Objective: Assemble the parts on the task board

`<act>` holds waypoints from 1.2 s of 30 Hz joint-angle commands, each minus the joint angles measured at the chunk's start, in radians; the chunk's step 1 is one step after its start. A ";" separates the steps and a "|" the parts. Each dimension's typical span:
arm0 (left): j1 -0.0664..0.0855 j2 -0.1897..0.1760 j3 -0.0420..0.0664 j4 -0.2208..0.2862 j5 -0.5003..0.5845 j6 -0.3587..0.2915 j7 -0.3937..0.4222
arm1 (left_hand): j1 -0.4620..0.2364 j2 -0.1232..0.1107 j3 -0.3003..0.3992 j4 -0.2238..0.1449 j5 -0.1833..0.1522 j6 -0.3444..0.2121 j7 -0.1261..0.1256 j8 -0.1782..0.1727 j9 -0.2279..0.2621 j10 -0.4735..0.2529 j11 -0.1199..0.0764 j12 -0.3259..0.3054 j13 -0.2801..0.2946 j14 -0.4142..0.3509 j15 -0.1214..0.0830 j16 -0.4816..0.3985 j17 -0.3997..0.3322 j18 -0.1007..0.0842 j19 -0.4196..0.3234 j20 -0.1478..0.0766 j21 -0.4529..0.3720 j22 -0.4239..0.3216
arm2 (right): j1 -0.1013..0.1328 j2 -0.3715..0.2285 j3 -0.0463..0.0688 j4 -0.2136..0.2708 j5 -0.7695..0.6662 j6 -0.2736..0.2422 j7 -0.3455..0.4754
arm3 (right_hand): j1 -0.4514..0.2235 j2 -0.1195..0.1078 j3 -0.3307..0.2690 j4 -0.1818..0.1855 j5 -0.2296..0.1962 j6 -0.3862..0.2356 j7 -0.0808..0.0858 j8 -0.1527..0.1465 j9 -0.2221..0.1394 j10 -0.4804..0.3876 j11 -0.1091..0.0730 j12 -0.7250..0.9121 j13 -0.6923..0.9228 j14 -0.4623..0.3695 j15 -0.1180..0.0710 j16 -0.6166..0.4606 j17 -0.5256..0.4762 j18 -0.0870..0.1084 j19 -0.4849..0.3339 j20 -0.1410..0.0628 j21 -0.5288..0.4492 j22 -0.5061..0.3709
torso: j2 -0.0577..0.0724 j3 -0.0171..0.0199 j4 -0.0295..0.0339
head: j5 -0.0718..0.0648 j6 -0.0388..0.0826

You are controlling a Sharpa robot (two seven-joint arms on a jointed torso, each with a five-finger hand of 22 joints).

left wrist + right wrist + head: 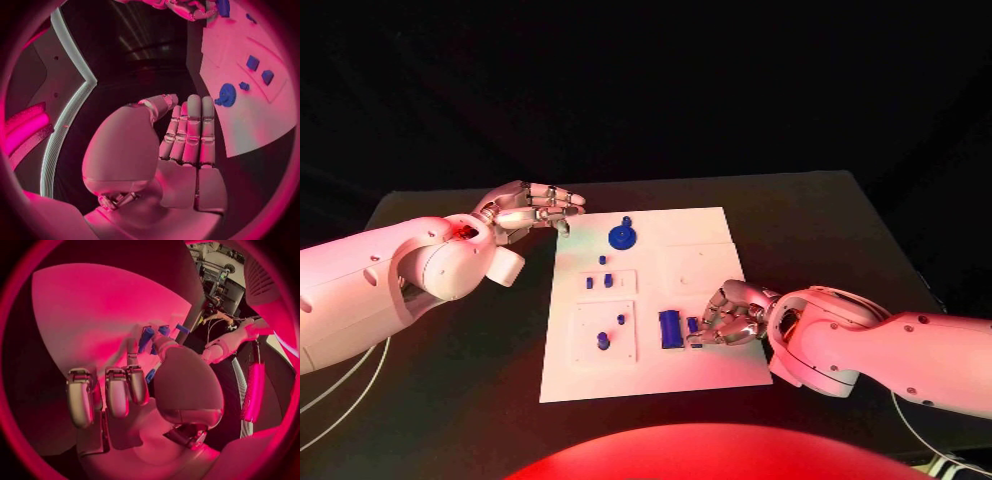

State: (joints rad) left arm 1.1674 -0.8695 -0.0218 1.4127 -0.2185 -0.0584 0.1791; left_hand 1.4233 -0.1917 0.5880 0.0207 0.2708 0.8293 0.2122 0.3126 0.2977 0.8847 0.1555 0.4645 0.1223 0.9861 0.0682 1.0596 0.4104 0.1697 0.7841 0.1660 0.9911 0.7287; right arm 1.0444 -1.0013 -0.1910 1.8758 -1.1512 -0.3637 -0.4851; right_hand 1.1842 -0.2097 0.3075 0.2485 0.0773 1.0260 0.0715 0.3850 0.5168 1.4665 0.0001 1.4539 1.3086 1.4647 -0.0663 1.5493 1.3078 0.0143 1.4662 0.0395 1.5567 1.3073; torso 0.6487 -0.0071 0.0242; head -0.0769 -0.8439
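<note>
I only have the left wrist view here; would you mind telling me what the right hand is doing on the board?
Observer: In the head view the right hand rests at the task board's right edge, fingers on a blue part.
Operator: Thank you. Is it a single part there?
Observer: Another, upright blue part stands just beside those fingers.
Operator: And where does my left hand sit relative to the board?
Observer: The left hand hovers off the board's far left corner, holding nothing.
</note>
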 commanded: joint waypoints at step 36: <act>0.000 0.008 0.000 -0.005 0.003 0.013 -0.002 | -0.009 0.008 0.004 0.008 0.004 -0.004 0.009 0.002 0.002 -0.006 -0.001 0.006 -0.002 0.003 0.006 -0.003 -0.001 0.015 -0.001 0.002 -0.005 -0.002 | -0.011 0.012 -0.002 -0.054 -0.006 -0.040 0.099 | -0.067 0.075 -0.303 0.045 -0.029 0.013 -0.009 0.007 0.012 0.061 -0.012 0.005 0.207 0.099 -0.008 0.008 0.228 -0.013 0.103 -0.006 0.010 0.262 | -0.002 -0.0018 -0.0003 | -0.002 0.004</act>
State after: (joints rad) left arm 1.1673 -0.8636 -0.0221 1.4061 -0.2186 -0.0583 0.1738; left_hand 1.4180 -0.1864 0.5908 0.0235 0.2707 0.8293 0.2122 0.3127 0.2984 0.8848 0.1554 0.4645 0.1215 0.9861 0.0682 1.0596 0.4106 0.1697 0.7841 0.1660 0.9911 0.7280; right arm 1.0355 -0.9874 -0.1910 1.8225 -1.1539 -0.3838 -0.3917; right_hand 1.1258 -0.1336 0.0092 0.2927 0.0502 1.0311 0.0617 0.3849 0.5275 1.4668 -0.0072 1.4539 1.3086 1.4647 -0.0663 1.5533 1.3075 0.0142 1.4662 0.0395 1.5623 1.3078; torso 0.6475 -0.0083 0.0234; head -0.0788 -0.8413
